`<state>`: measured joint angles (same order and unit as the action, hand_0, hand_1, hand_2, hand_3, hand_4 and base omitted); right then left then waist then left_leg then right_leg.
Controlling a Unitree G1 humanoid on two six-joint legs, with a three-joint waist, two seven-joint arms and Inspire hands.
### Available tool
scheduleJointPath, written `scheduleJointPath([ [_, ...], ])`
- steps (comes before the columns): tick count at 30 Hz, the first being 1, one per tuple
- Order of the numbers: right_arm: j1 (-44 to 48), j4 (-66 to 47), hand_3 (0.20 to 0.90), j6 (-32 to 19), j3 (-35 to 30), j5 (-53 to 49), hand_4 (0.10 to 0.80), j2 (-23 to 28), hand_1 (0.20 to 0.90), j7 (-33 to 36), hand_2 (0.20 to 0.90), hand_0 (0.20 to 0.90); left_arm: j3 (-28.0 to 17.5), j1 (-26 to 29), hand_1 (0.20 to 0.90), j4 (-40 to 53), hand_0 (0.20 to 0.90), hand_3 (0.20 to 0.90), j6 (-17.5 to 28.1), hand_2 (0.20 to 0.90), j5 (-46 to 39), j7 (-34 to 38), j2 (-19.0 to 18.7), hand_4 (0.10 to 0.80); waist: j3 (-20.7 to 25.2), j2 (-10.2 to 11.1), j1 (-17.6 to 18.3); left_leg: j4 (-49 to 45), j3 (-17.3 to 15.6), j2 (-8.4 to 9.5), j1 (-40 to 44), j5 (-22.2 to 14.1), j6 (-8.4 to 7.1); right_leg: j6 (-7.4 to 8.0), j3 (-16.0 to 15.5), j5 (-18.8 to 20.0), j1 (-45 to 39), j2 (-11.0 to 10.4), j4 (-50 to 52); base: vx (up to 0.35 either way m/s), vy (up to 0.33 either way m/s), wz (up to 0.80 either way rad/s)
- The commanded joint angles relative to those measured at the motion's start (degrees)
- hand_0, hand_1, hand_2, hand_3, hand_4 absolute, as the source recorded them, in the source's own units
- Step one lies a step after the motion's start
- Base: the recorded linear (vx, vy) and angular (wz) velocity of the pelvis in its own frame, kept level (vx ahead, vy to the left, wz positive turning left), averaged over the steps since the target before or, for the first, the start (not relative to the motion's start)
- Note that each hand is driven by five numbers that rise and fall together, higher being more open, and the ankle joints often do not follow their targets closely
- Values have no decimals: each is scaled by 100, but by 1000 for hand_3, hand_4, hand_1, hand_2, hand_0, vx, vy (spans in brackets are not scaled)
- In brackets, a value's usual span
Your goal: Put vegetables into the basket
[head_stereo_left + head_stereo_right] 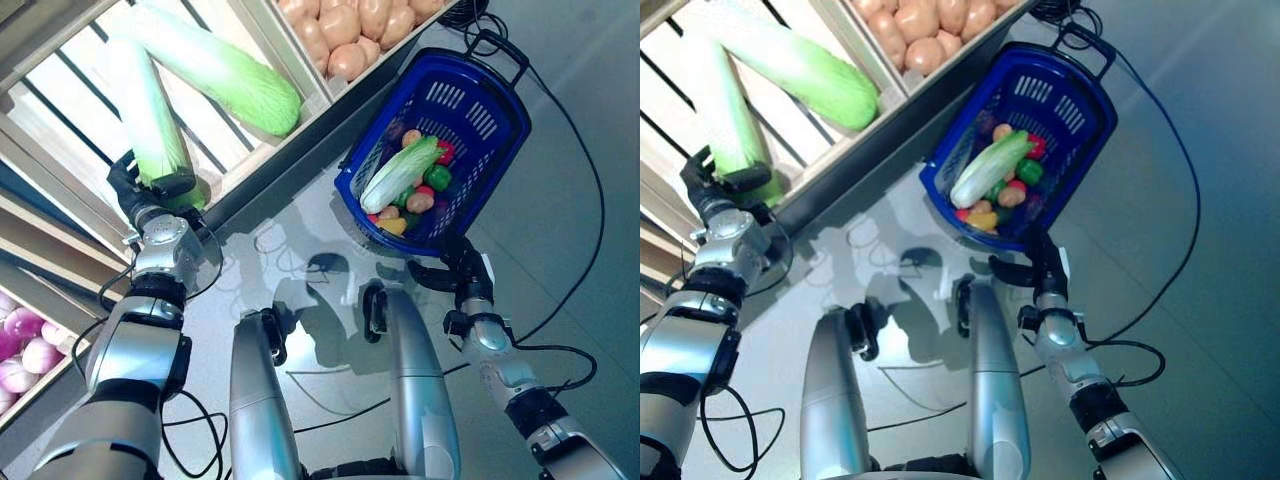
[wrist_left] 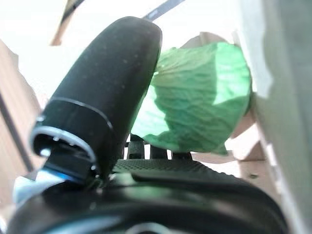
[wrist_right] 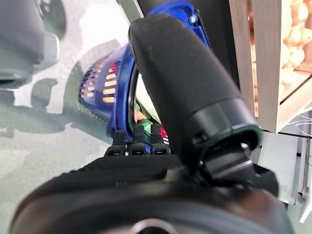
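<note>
Gripping a cabbage (image 1: 150,115) with your left robot hand (image 1: 150,195) in the crate (image 1: 235,165) beside the basket (image 1: 480,130), right robot hand (image 1: 455,270) open beside the basket's rim.

Your left hand (image 1: 152,196) is curling round the lower end of a napa cabbage (image 1: 147,110) lying in the wooden crate (image 1: 262,150), beside a second cabbage (image 1: 225,68). Your right hand (image 1: 457,268) is open beside the near rim of the blue basket (image 1: 480,115), which is holding another cabbage (image 1: 398,174) and mixed vegetables (image 1: 428,186).
</note>
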<state>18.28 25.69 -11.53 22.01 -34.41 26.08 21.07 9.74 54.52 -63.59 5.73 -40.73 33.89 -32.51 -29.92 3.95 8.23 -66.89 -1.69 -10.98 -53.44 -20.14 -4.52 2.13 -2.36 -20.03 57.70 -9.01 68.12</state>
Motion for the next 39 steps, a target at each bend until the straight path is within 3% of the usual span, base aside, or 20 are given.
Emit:
scheduleJointPath([
  [1, 182, -522, 900, -589, -264, -151, 800, 77, 900, 59, 900, 900, 259, -93, 300, 7, 300, 300, 0, 300, 106, -151, -39, 400, 34, -24, 63, 298, -130, -98, 646, -331, 104, 236, 206, 7, -825, -329, -490, 53, -4, 7],
  [11, -235, -561, 900, -837, -332, 86, 800, 2, 900, 105, 900, 900, 14, -982, 300, 359, 300, 300, 190, 300, 7, -528, -115, 400, 610, -174, 69, 1651, -395, -81, 1970, 128, 76, 237, 179, 288, -2013, -341, -1519, 58, 5, 2],
  [12, -356, -622, 900, -844, -367, 133, 800, -11, 900, 104, 900, 900, -48, -1170, 300, 543, 300, 300, 207, 300, -34, -576, -112, 400, 755, -205, 59, 2038, -459, -55, 2178, 420, 121, 196, 135, 529, -2219, -341, -1865, 64, -5, 0],
  [16, -641, -682, 900, -929, -427, 295, 800, -122, 900, 111, 900, 900, -184, -1620, 300, 895, 300, 300, 293, 300, -2, -612, -7, 400, 1027, -252, 32, 2705, -536, -2, 2847, 622, 140, 222, 85, 650, -2884, -359, -2454, 97, 1, 0],
  [22, -1070, -725, 900, -1013, -467, 547, 800, -405, 900, 31, 900, 900, -416, -2380, 300, 1395, 300, 300, 646, 300, 324, -908, 325, 400, 1611, -348, -61, 4083, -678, 111, 4187, 1083, 131, 331, -162, 982, -4285, -425, -3866, 163, -7, 3],
  [27, -1393, -851, 900, -1103, -489, 828, 800, -607, 900, 138, 900, 900, -376, -3006, 300, 2011, 300, 300, 1046, 300, 561, -1064, 723, 400, 2025, -474, -140, 5363, -787, 295, 5082, 1575, 116, 427, -377, 1383, -5259, -278, -5184, 181, -27, 5],
  [32, -1551, -927, 900, -1178, -600, 648, 800, -880, 900, -129, 900, 900, -356, -3493, 300, 2502, 300, 300, 1515, 300, 554, -1227, 1118, 400, 2231, -530, -215, 6277, -738, 446, 5596, 1895, 100, 523, -448, 1764, -5833, -150, -6115, 90, -20, 3],
  [34, -1667, -1147, 900, -1135, -649, 487, 800, -1006, 900, -640, 900, 900, -294, -3814, 300, 3057, 300, 300, 1797, 300, 1170, -1072, 1275, 400, 2333, -545, -288, 6756, -739, 528, 5816, 2036, 101, 555, -480, 2004, -6066, -82, -6594, 52, -36, 7],
  [37, -1774, -1505, 900, -1105, -670, 106, 800, -1108, 900, -1318, 900, 900, -120, -4098, 300, 3836, 300, 300, 1712, 300, 1732, -948, 1310, 400, 2389, -529, -376, 7076, -733, 585, 5939, 2122, 112, 568, -549, 2145, -6199, -16, -6888, 14, -49, 2],
  [39, -1809, -1628, 900, -1057, -709, 21, 800, -1167, 900, -1302, 900, 900, -7, -4223, 300, 4206, 300, 300, 1658, 300, 1993, -992, 1351, 400, 2413, -499, -430, 7151, -695, 620, 5944, 2116, 126, 570, -585, 2190, -6253, 25, -7008, -13, -71, 2],
])
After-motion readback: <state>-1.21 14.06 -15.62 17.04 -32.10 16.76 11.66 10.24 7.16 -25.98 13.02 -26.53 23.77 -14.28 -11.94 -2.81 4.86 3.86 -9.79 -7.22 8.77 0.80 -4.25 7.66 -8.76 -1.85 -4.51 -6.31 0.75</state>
